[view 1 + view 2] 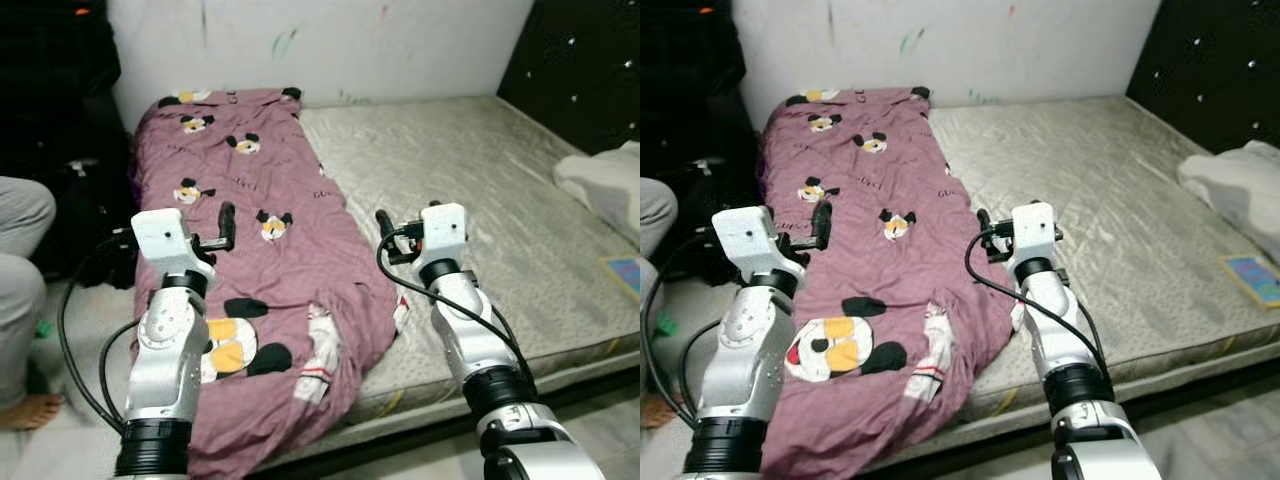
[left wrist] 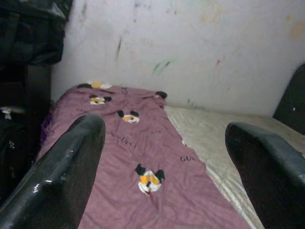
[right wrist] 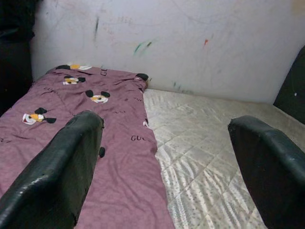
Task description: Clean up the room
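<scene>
Bedsheet (image 1: 250, 250), purple with cartoon mouse prints, lies as a long strip along the left side of the mattress (image 1: 470, 190), running from the far wall edge to the near edge, where its bunched end spills over the near-left corner toward the floor. It covers part of the mattress; the right side is bare quilted surface.

Left claw (image 1: 222, 228) hovers above the sheet near the left edge, fingers spread wide, gripping nothing. Right claw (image 1: 385, 232) hovers beside the sheet's right hem over bare mattress, likewise released.

Handling judgement: the fabric is soft, light and limp; it will drape and slide over the mattress. Best hold points are probably the right hem or the bunched near end, where folds give the fingers material to pinch.

No containers are in view. A white pillow (image 1: 600, 190) rests at the right edge.
</scene>
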### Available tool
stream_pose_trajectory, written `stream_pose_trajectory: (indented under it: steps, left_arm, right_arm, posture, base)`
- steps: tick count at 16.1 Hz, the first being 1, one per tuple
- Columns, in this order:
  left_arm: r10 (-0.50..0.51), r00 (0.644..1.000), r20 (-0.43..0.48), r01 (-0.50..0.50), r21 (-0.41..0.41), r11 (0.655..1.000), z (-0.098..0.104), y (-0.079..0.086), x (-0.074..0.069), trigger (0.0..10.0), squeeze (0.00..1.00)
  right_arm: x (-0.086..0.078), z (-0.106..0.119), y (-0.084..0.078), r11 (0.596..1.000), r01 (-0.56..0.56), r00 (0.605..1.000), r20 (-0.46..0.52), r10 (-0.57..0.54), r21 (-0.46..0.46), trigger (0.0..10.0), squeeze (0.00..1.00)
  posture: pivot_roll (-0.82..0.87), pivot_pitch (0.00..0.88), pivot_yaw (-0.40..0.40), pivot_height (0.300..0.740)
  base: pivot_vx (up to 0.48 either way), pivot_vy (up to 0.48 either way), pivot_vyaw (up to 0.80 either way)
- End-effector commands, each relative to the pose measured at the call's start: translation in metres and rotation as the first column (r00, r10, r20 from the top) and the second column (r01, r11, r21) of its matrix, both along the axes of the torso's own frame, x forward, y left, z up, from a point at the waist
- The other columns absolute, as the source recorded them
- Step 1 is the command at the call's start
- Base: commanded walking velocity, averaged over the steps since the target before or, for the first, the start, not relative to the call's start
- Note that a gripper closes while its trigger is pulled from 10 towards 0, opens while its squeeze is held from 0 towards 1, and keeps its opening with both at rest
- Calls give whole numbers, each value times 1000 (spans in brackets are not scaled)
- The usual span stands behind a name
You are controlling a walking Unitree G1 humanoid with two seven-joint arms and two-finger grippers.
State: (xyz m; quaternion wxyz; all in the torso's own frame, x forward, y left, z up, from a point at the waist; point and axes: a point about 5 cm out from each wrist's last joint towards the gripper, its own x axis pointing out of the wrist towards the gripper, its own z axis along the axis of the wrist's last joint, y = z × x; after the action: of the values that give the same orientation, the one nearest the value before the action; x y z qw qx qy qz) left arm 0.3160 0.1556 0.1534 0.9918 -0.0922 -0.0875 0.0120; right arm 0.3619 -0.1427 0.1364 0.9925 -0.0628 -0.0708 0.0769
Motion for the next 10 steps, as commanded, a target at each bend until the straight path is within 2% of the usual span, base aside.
stream_pose_trajectory:
  steps: [1,6,7,10]
  left_arm:
    - [-22,1000,5,22,12,1000,2,-6,1,10000,0]
    - [-13,1000,6,13,18,1000,1,-6,0,10000,0]
    - [-6,1000,5,6,17,1000,1,-5,-1,10000,0]
    - [21,1000,-7,-21,18,1000,-3,0,-6,10000,0]
  right_arm:
    - [-1,-5,-5,1000,15,1000,-21,-15,3,10000,0]
    - [-1,-4,-4,1000,11,1000,-8,-11,-15,10000,0]
    - [-1,-4,-6,1000,13,1000,-6,-13,-7,10000,0]
    - [-5,-5,-10,1000,26,1000,-3,-26,-1,10000,0]
  posture:
    - [-18,0,-10,740]
    - [-14,0,-11,740]
    - [-13,0,-12,740]
    - [-13,0,-13,740]
  base:
    - [0,0,0]
    - [0,0,750]
    - [0,0,450]
    - [0,0,0]
